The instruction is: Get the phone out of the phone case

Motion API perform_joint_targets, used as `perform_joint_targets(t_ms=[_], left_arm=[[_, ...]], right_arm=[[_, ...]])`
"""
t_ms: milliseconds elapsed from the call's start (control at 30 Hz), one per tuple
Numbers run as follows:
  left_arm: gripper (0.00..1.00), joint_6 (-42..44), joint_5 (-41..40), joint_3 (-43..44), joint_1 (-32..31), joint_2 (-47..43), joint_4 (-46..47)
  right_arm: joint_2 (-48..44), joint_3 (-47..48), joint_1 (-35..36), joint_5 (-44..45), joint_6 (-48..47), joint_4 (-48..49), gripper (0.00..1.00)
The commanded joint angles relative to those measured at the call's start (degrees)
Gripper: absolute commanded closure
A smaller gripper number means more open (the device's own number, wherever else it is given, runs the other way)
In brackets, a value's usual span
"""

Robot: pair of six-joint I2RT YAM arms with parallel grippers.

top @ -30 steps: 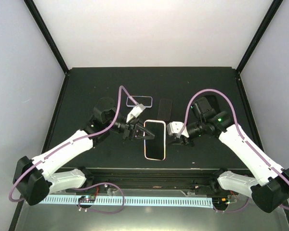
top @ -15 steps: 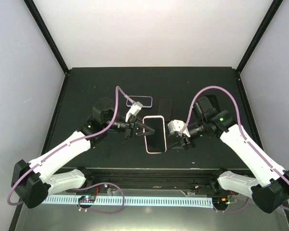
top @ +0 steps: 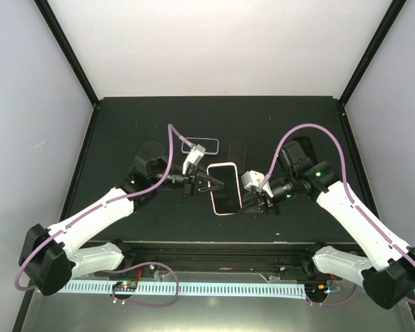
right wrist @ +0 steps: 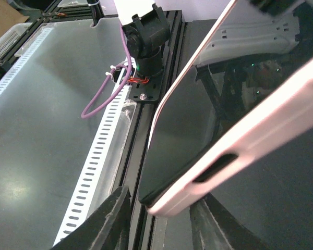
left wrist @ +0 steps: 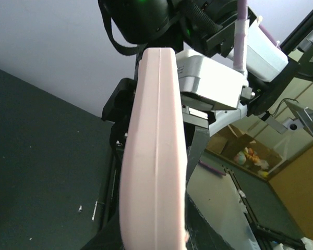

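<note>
The phone (top: 225, 189), black screen up, sits in its pink phone case (top: 222, 166) and hangs above the table between both arms. My left gripper (top: 206, 184) is shut on the case's left edge. In the left wrist view that pink edge (left wrist: 154, 156) fills the middle and hides the fingers. My right gripper (top: 253, 200) is closed in on the right near corner. In the right wrist view the screen (right wrist: 198, 125) and the pink rim (right wrist: 261, 122) run down between its fingers (right wrist: 107, 219), and the right gripper (right wrist: 159, 208) straddles the corner.
A clear empty case (top: 199, 146) and a dark slab (top: 237, 153) lie on the black mat (top: 124, 131) just beyond the phone. A metal rail with a slotted white strip (right wrist: 94, 172) runs along the near table edge below the right gripper.
The cased phone, already held up off the mat, has moved away from the near edge. The right gripper opened, then closed again on the right near corner. The left gripper kept its hold.
</note>
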Motion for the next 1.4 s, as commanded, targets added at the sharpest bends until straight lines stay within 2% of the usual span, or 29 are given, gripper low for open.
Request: perform_joint_targets(t_ms=[0, 167, 300, 500, 633, 667, 767, 833, 1167, 1267, 1367], left_arm=[[0.98, 0.11, 4.78, 3.12, 0.26, 0.15, 5.31], [0.98, 0.10, 7.02, 3.89, 0.28, 0.53, 4.50], [0.98, 0.22, 7.69, 4.38, 0.25, 0.42, 3.47], [0.98, -0.03, 8.27, 4.69, 0.31, 0.26, 2.93], [0.98, -0.41, 8.24, 4.64, 0.30, 0.41, 3.09], [0.98, -0.38, 8.17, 4.64, 0.28, 0.40, 3.12], [0.98, 0.26, 7.41, 4.77, 0.25, 0.23, 2.67], [0.99, 1.05, 6.75, 4.85, 0.31, 0.21, 1.92], [0.99, 1.11, 6.28, 4.54, 0.26, 0.59, 2.19], [0.99, 1.21, 6.13, 4.42, 0.28, 0.32, 2.11], [0.99, 1.49, 6.04, 4.44, 0.27, 0.22, 1.71]], right_arm=[[0.16, -0.67, -0.17, -0.56, 0.05, 1.03, 0.71], [0.40, -0.50, -0.18, 0.58, -2.70, -0.60, 0.72], [0.90, -0.65, -0.18, 1.64, -5.99, -2.82, 0.62], [0.19, -1.94, -0.13, 4.92, -4.27, 0.21, 0.61], [0.32, -1.65, -0.18, 3.77, -3.63, 0.49, 0.61], [0.37, -1.43, -0.18, 2.89, -4.11, -0.09, 0.59], [0.72, -0.82, -0.13, 0.05, -7.20, -3.55, 0.44], [0.76, -0.70, -0.18, -1.35, -7.05, -4.03, 0.39], [0.95, -0.14, -0.18, -3.40, -0.03, -0.15, 0.52], [1.28, 0.22, -0.15, -3.75, 0.83, 0.08, 0.53], [1.78, 0.57, -0.16, -4.55, 0.48, -0.77, 0.49]])
